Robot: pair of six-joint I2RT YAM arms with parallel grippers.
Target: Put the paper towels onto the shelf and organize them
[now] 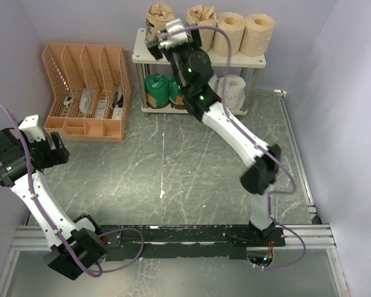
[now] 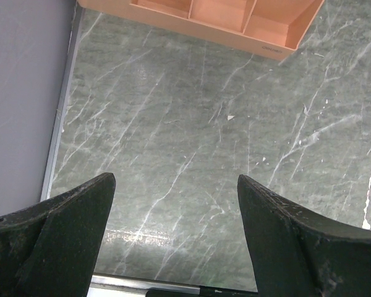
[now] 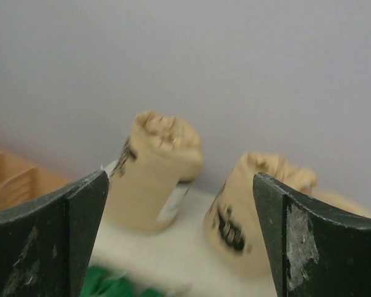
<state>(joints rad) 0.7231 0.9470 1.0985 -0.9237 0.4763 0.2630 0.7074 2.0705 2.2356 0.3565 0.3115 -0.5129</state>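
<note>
Shelf near completion: two printed rolls and two plain tan rolls are stood along its top, green-topped rolls and a white roll below. The right gripper is shown open and empty, facing the printed pair. Any last nudge is best made slowly, and withdrawal straight back, so that neither upright roll is toppled. The left gripper is held open and empty over the table beside the orange organizer
</note>
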